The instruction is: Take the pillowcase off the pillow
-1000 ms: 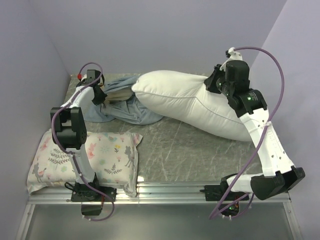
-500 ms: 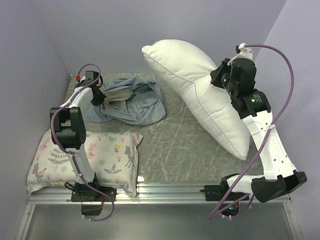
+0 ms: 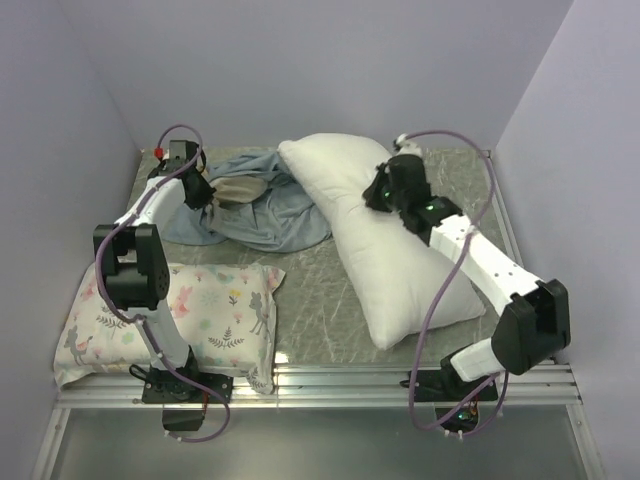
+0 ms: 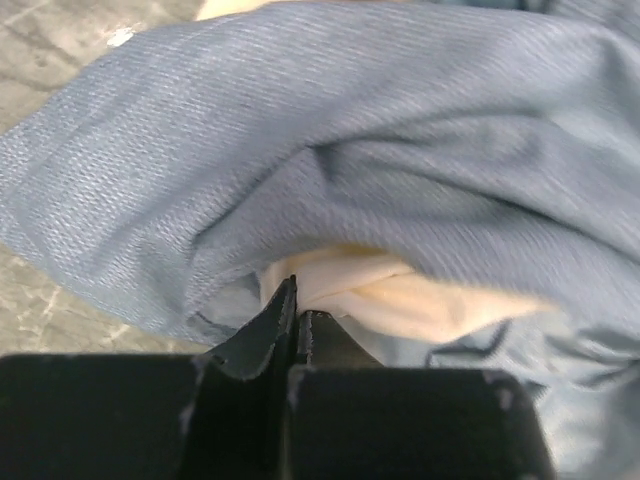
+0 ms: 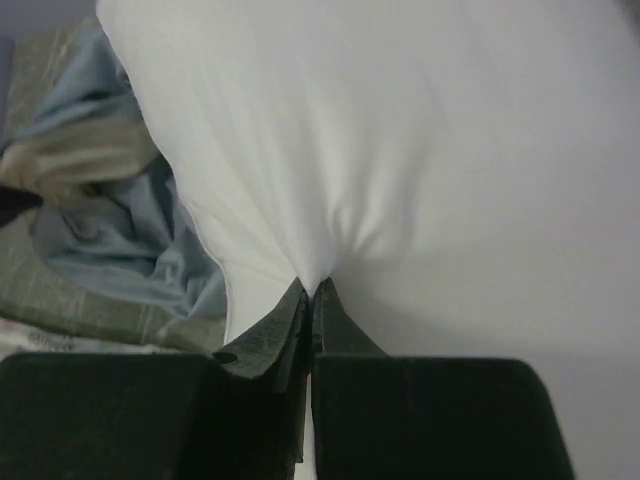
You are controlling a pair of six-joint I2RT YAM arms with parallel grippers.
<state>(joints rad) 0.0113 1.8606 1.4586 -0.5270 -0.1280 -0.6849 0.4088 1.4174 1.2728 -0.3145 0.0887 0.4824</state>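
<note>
Bare table (image 3: 305, 290) at near centre leaves an open lane between the printed pillow (image 3: 205, 310) at near left and the pillow (image 3: 385, 270) lying diagonally across the right half. The pillowcase (image 3: 275, 215) heap fills the far left; walls (image 3: 330, 70) close three sides.

- The desk (image 3: 312, 268) is seen as a grey-green surface, veined like marble and given a dull sheen.
- It is enclosed on three sides by plain lavender walls: a back wall (image 3: 320, 70), a left wall (image 3: 50, 150) and a right wall (image 3: 590, 150).
- A ribbed aluminium rail (image 3: 330, 382) is fixed along the desk's near edge.
- Below the rail, a smooth grey panel (image 3: 330, 445) is shown, bordered by a metal strip at either side.
- Soft, even light is cast over the enclosure; only faint shadows are laid on the desk, and the right wall is lit more brightly than the left.
</note>
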